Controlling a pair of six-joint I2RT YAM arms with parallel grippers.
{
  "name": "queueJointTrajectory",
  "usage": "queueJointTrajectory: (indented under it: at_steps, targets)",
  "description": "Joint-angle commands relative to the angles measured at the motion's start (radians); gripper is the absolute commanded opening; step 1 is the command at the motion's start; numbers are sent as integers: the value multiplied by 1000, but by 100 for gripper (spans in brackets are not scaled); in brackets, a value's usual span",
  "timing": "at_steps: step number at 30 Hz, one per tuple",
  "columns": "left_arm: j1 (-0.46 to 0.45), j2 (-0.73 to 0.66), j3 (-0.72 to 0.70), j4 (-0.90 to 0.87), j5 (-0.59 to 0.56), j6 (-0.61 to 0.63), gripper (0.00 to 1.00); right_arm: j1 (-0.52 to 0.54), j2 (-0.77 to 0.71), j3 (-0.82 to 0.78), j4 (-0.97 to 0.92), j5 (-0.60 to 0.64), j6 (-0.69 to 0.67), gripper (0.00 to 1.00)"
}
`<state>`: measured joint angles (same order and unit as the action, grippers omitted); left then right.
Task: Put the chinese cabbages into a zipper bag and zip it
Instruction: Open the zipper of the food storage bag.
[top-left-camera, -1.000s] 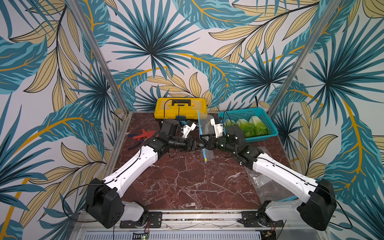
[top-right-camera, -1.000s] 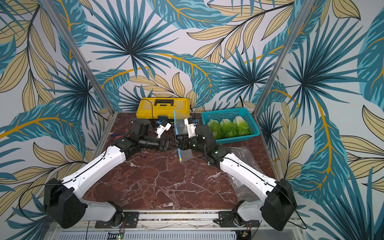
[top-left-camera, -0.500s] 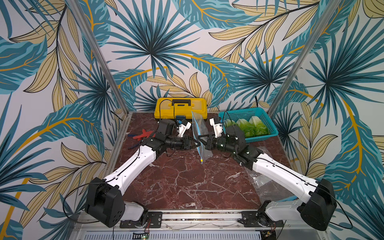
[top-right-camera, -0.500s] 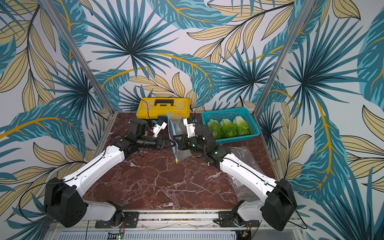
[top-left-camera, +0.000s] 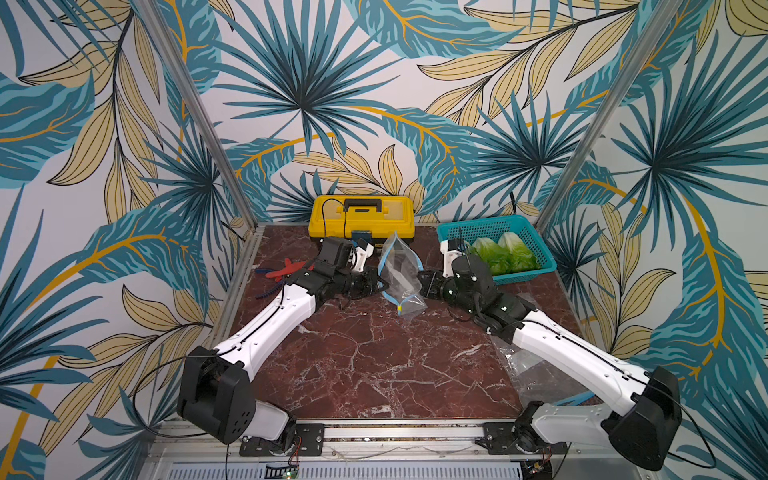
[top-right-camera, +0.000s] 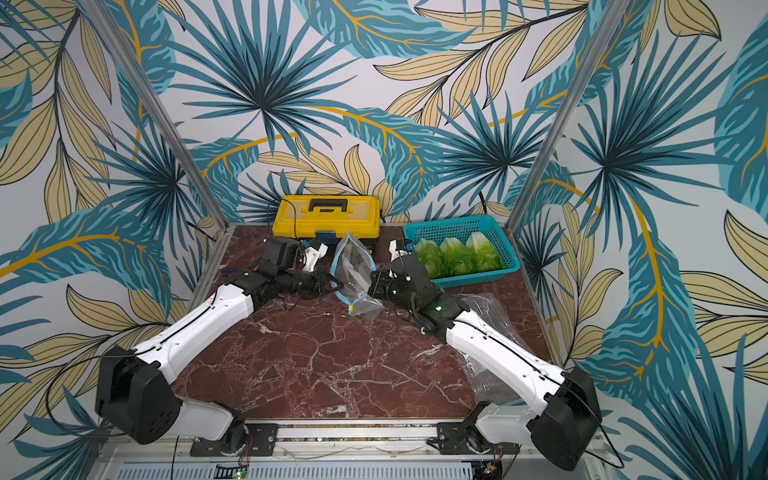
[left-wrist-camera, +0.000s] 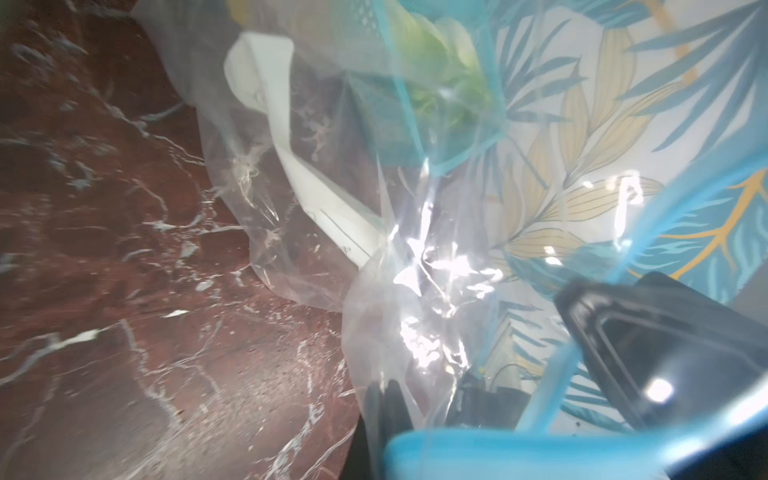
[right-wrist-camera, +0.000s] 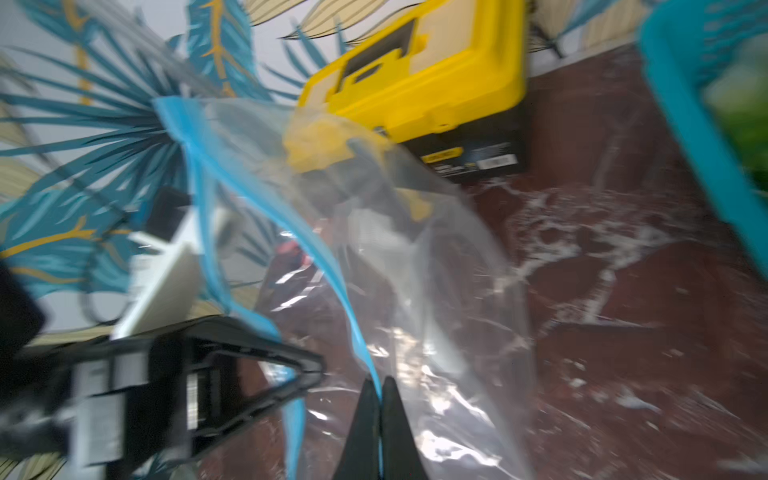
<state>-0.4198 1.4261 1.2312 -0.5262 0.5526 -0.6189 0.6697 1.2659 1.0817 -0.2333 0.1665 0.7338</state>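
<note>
Bimanual rig at work: the white-and-black left arm (top-left-camera: 270, 328) and right arm (top-left-camera: 573, 353) stretch inward from the near corners of the red-brown marble tabletop (top-left-camera: 374, 365), wrists level, facing each other. The right gripper (right-wrist-camera: 379, 392) pinches a clear blue-zippered plastic bag (top-left-camera: 399, 270). The left gripper (top-left-camera: 377, 286) is clamped too, apparently on the same bag.

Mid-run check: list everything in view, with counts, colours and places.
zipper bag: 1, clear with blue zip, held up mid-table
basket: 1, teal, back right
chinese cabbages: 3, green, in the basket
toolbox: 1, yellow, back centre
hand tools: count unclear, red and blue, left edge
loose plastic: count unclear, clear, front right
table: 1, dark red marble
left gripper: 1, black, shut on zipper bag
right gripper: 1, black, shut on zipper bag
</note>
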Motion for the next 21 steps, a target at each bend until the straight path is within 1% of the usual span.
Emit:
queueJointTrajectory:
  at_steps: [1, 3, 5, 6, 7, 8, 9, 11, 12, 14, 15, 17, 18, 19, 20, 21]
  targets:
    - [5, -83, 90, -170, -175, 67, 0, -25, -10, 7, -165, 195, 94, 0]
    - [-10, -72, 183, -286, -256, 87, 0, -23, 22, 34, -171, 115, 124, 0]
    - [-35, -18, 294, -434, -342, 128, 0, -24, 54, 56, -227, 99, 135, 0]
    - [-47, 15, 326, -482, -353, 142, 0, -25, 66, 47, -224, 87, 128, 0]
    - [-58, 44, 333, -493, -351, 141, 0, -26, 76, 40, -199, 58, 114, 0]
    - [-77, 75, 330, -491, -341, 130, 0, -26, 87, 40, -157, 10, 85, 3]
    - [-98, 125, 338, -494, -311, 126, 0, -27, 107, 56, -126, -56, 50, 9]
    - [-118, 202, 355, -498, -257, 111, 0, -51, 133, 111, -135, -192, -3, 22]
    - [-120, 228, 358, -498, -256, 104, 0, -75, 126, 130, -154, -261, -17, 28]
    - [-119, 261, 367, -502, -282, 118, 0, -133, 73, 117, -164, -329, -51, 38]
    - [-116, 274, 375, -501, -299, 123, 0, -172, 34, 100, -178, -342, -62, 46]
    - [-107, 300, 397, -501, -288, 128, 0, -272, 3, 110, -247, -376, -100, 63]
    - [-104, 314, 409, -501, -276, 126, 0, -324, 18, 148, -325, -368, -126, 68]
    - [-103, 327, 421, -501, -267, 126, 0, -360, 50, 197, -406, -338, -164, 71]
    - [-103, 341, 434, -500, -252, 129, 0, -389, 103, 267, -505, -255, -218, 73]
    - [-103, 356, 445, -500, -234, 130, 0, -407, 161, 338, -587, -141, -263, 74]
